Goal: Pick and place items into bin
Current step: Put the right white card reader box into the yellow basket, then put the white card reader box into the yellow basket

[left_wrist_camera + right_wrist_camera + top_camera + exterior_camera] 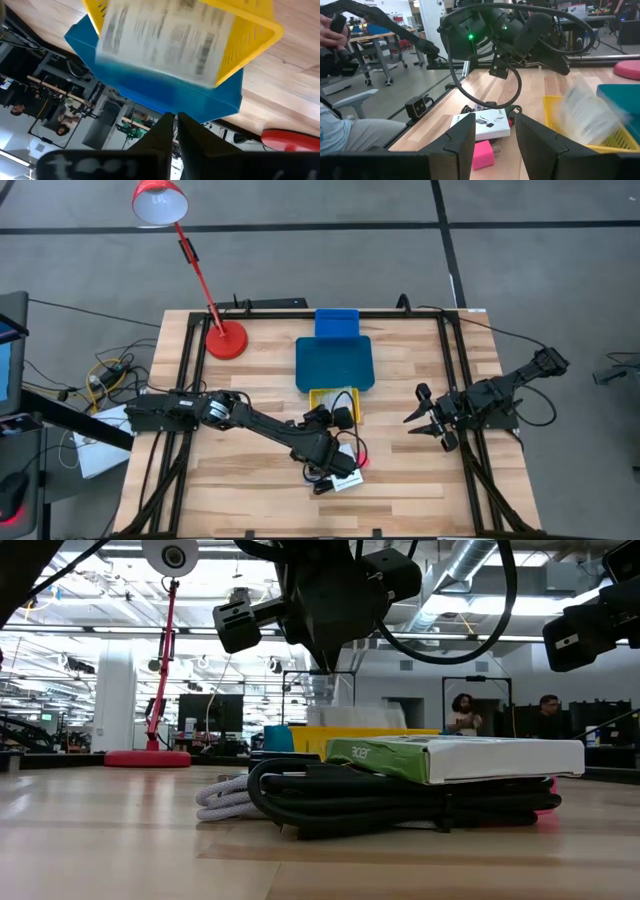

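My table (250, 500) is pale wood planks with a smooth, faintly shiny finish (the low view catches light along the grain). The yellow bin (250, 35) looks like slotted plastic, and the blue bin behind it like smooth matt plastic. A white card (165, 37) over the bin reads as printed paper. Near the table's front edge, the box (460, 758) looks like cardboard, white with a glossy green side; the black cable (400, 805) has a smooth rubbery sheen, the grey cord (222, 802) a braided weave. The pink piece (482, 155) is matt plastic. My fingers (460, 140) are matt black plastic.
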{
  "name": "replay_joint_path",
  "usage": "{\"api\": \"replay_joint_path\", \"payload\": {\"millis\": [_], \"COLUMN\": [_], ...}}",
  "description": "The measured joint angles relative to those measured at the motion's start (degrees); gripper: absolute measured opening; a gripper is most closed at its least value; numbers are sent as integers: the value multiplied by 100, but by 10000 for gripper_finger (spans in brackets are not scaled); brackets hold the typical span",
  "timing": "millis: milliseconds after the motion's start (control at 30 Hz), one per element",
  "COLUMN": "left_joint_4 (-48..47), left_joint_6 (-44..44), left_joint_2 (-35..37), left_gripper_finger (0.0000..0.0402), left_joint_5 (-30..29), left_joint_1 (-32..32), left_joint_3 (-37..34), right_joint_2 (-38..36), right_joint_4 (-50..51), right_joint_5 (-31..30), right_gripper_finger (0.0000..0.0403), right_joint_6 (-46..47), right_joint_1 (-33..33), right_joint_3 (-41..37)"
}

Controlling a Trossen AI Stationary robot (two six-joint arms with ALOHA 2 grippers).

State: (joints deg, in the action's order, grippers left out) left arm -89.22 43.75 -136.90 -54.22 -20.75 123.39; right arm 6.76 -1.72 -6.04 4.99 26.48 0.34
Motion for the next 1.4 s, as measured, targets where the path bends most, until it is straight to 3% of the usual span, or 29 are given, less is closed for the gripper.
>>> {"api": "replay_joint_path", "payload": {"millis": [367,567,667,833,967,1100,1400], "left_joint_4": [1,21,21,72,495,1137,1980], "left_joint_6": [-327,-1345,-2150,-3727,-4151,-3982,-3878], "left_joint_2": [-2,-9,-7,127,357,593,1358], "left_gripper_finger": [32,32,32,32,32,32,32], "left_joint_5": [-4,64,669,2421,3446,3887,3917], "left_joint_1": [0,0,6,97,142,43,-134], "left_joint_3": [0,29,101,295,304,304,34], "right_joint_2": [2,0,0,0,2,2,2], "right_joint_4": [0,0,0,0,0,0,0], "right_joint_5": [-2,-2,-1,0,-1,0,-2], "right_gripper_finger": [133,134,133,134,133,134,133], "right_joint_6": [0,0,0,0,1,2,0], "right_joint_1": [0,0,2,2,1,2,0], "right_joint_3": [0,0,1,0,2,0,2]}}
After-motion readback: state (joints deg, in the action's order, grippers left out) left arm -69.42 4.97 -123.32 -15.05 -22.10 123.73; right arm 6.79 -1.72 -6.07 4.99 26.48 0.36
